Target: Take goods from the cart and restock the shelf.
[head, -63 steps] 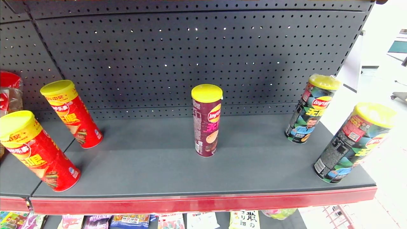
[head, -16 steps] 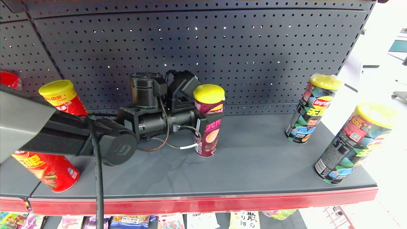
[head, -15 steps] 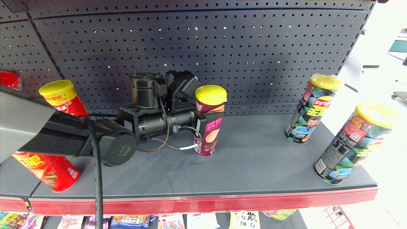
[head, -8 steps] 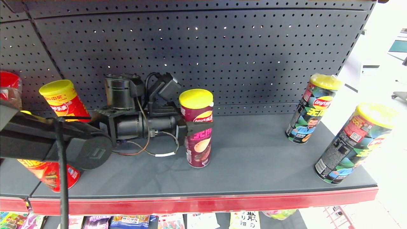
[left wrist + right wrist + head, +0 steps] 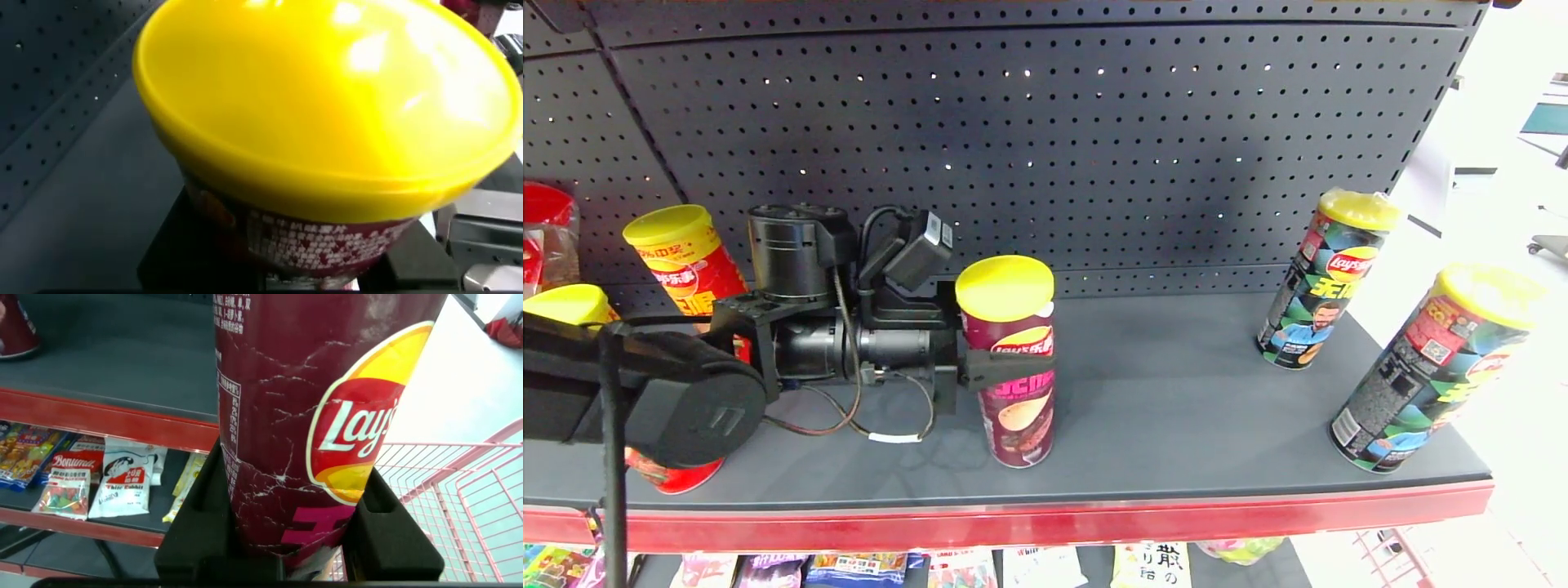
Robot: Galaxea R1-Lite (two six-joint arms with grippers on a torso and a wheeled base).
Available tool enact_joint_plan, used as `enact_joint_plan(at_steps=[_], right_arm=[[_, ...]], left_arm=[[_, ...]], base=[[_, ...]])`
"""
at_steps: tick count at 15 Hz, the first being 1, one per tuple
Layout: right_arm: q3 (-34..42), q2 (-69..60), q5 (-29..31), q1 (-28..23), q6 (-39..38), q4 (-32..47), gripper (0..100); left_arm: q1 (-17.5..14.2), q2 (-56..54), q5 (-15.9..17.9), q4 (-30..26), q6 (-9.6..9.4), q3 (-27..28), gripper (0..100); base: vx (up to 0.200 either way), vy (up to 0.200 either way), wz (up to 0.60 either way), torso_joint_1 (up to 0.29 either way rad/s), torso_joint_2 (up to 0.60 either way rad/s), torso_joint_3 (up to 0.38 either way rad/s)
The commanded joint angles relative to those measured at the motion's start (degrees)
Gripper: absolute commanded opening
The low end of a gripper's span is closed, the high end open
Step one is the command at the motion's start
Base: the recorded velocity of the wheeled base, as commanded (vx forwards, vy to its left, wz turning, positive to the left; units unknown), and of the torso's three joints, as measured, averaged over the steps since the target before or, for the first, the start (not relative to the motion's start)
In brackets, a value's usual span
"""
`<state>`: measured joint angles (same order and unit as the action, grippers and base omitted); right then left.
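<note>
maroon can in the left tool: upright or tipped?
Upright. The maroon can has its yellow lid facing up and its sides vertical above the shelf, with the left tool clamped around its middle.

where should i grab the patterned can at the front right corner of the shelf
I'd grip the patterned can around the middle of its body, below the yellow lid, jaws level across the cylinder. Come from the open front edge of the shelf: the can stands upright close to that lip, with a second patterned can behind it.
</note>
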<state>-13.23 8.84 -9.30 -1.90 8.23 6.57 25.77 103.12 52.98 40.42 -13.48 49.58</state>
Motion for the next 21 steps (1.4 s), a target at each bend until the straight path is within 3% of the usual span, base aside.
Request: enact_joint_plan(at_steps=[1,6,15,21], right_arm=[[-0.04,0.21,-0.01,0.06,0.03,0.02,0],[0.13,0.04,-0.01,-0.03,0.03,0.11,0],[0.22,0.04,-0.01,-0.03,0.03,0.11,0],[-0.04,0.04,-0.01,-0.12,0.03,0.11,0]], left_arm=[[0.07,-0.29,0.72,0.01,-0.23,-0.8,0],[-0.02,-0.82,3.18,0.27,-1.37,-3.88,0],[-0.11,-1.52,8.02,0.27,-1.46,-5.02,0],[-0.11,-1.43,8.63,0.53,-2.07,-7.83,0]], base=[[0.0,0.0,0.0,0.0,0.0,0.0],[0.0,0.0,0.0,0.0,0.0,0.0],[0.0,0.0,0.0,0.0,0.0,0.0],[0.0,0.0,0.0,0.0,0.0,0.0]])
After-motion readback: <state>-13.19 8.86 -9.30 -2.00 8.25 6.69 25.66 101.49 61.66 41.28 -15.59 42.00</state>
